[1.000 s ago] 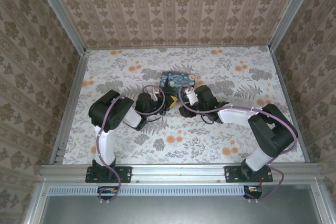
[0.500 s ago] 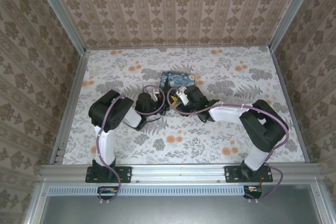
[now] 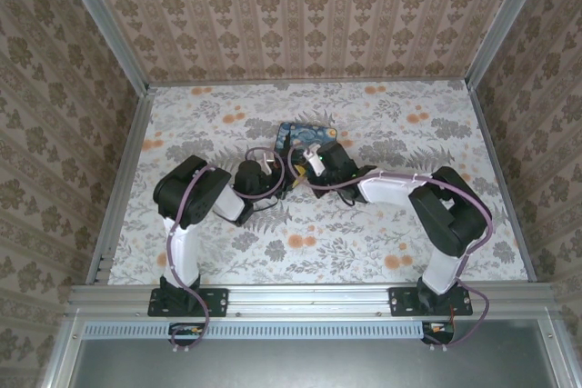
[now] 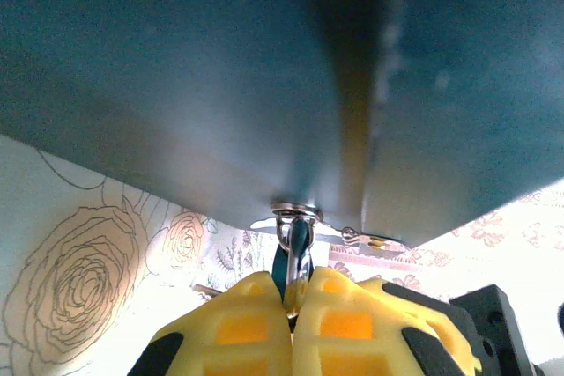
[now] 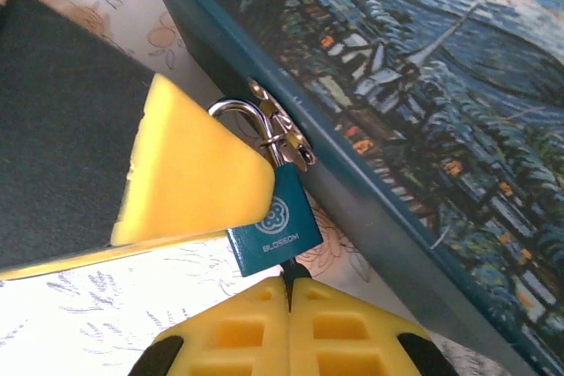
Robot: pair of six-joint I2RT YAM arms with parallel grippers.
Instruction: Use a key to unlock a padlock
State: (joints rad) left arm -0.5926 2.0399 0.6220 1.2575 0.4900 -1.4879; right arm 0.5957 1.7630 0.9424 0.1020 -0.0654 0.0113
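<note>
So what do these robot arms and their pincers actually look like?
Both the left arm and right arm have white links between bulky black joints, trailed by purple cables. The left gripper and right gripper have chunky yellow fingers with a waffle grid.

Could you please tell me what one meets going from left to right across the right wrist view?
The left gripper's yellow finger → the teal padlock → the blue painted box.
</note>
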